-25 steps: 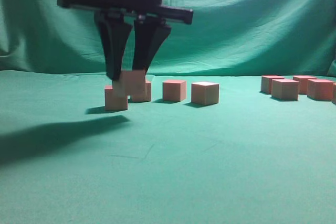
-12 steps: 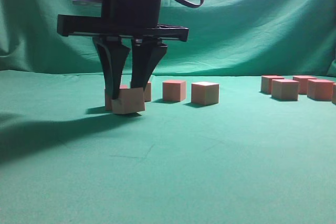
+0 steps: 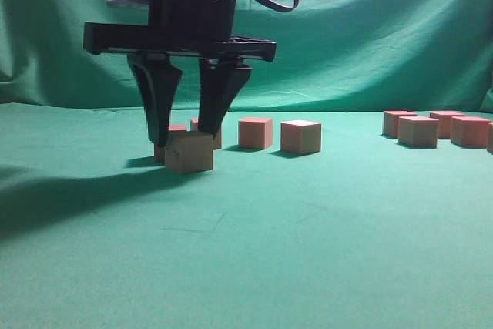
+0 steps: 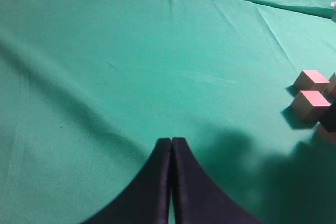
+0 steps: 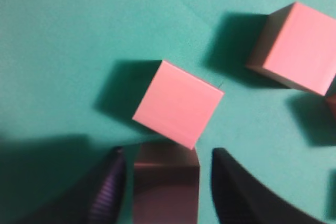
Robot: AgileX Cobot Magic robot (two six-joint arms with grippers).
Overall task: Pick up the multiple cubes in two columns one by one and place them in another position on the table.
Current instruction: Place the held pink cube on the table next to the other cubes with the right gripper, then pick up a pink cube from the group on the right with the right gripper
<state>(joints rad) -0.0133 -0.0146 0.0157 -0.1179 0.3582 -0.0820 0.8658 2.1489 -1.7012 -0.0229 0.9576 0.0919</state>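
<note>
In the exterior view my right gripper (image 3: 185,138) reaches across to the left and hangs open over a cube (image 3: 189,153) that rests on the table (image 3: 308,229). The right wrist view shows that cube (image 5: 165,192) between the spread fingers (image 5: 167,156), with a gap on each side. Another cube (image 5: 177,103) lies just beyond it and one more (image 5: 296,48) at the upper right. More cubes (image 3: 255,132) (image 3: 300,136) stand in a row to the right. My left gripper (image 4: 171,141) is shut and empty above bare cloth.
A second group of cubes (image 3: 418,131) stands at the far right of the table. The left wrist view shows four cubes (image 4: 311,104) at its right edge. A green cloth backdrop (image 3: 370,36) hangs behind the table.
My right gripper came down with the cube, set it on the cloth in front of the row, and opened its fingers. The cube now stands free.
</note>
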